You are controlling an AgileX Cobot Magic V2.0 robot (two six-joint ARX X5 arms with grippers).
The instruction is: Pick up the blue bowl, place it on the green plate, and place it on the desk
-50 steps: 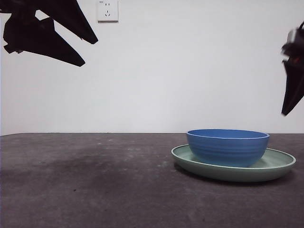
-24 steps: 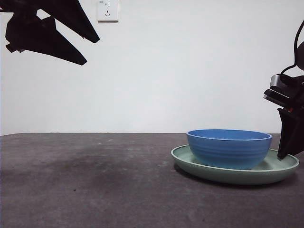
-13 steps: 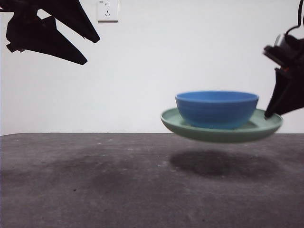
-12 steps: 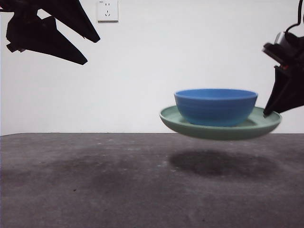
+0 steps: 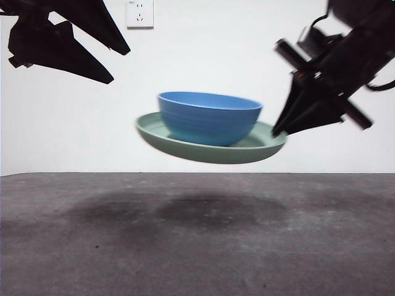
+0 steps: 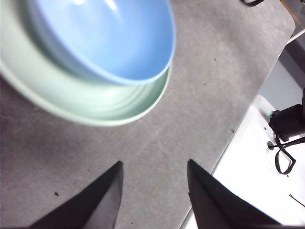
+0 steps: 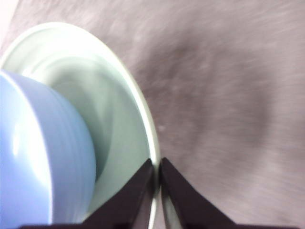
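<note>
Item: green plate (image 5: 210, 150), pale sage, shallow, raised rim; you have it airborne over the desk (image 5: 197, 240), tilted slightly, pinched at one rim edge by the right gripper (image 5: 278, 131), jaws clamped on that rim (an edge hold leaves the load unsupported on the far side). Riding on it: blue bowl (image 5: 208, 117), ridged wall, paler rim. Left gripper (image 6: 153, 191): jaws apart, empty, waiting above.
</note>
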